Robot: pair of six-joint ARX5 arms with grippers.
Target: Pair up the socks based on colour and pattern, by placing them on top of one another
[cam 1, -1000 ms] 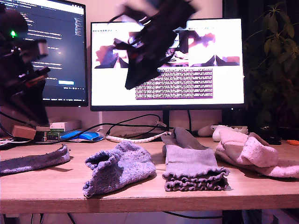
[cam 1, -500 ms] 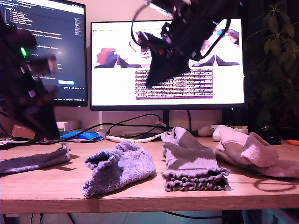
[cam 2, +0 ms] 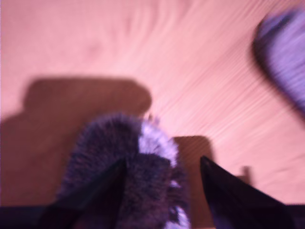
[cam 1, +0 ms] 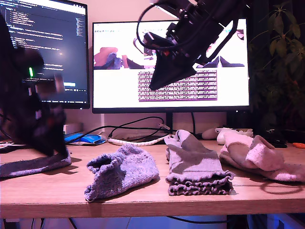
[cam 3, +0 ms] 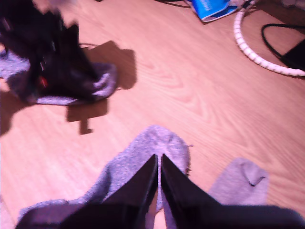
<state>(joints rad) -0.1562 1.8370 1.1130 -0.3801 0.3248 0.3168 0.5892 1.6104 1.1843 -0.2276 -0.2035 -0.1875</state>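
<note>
Our first gripper (cam 2: 162,167) is open over the soft, floppy speckled sock (cam 2: 128,162) at the desk (cam 1: 47,191) edge. Our second gripper (cam 3: 158,164) is closed, empty. We have yet to pinch the cuff.

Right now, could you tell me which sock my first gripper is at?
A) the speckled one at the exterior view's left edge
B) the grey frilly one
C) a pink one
A: my first gripper has its open jaws astride the speckled sock lying at the exterior view's left edge.

First pincer (cam 1: 52,150) dropped onto blue-purple sock (cam 1: 33,164); second pincer (cam 1: 159,83) shifted.
</note>
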